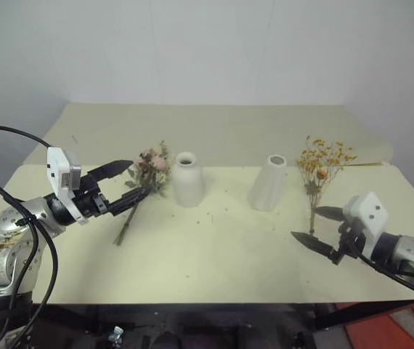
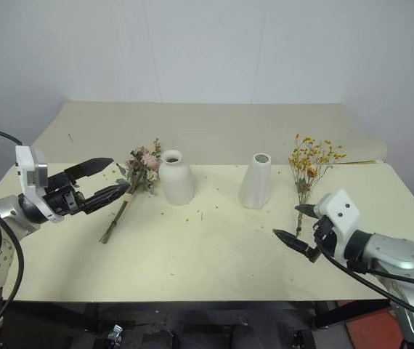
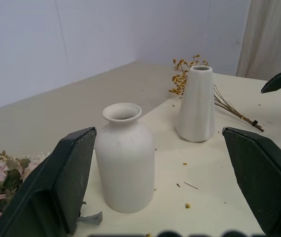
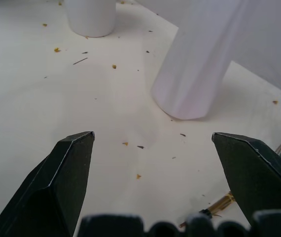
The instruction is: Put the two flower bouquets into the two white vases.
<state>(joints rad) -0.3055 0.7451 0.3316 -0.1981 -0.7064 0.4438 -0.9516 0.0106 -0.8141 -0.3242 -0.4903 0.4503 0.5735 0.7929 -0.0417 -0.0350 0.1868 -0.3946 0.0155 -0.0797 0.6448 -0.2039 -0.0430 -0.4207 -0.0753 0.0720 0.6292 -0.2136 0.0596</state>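
Right pincer point(image 4: 153, 143) agape near cone vase point(image 4: 199, 59).

Pale yellow table point(image 1: 214, 254) strewn with dried crumbs point(image 1: 210, 215); white wall point(image 1: 192, 51) behind.

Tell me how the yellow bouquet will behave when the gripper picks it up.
The yellow bouquet looks light, with thin stems that may flex. Crumbs on the table suggest brittle blossoms that shed. Lying flat, its stems likely need a low pinch.

Pale cream table point(image 1: 214, 254) against plain white walls point(image 1: 207, 51) — perhaps a curtain point(image 3: 273, 39) rightward.
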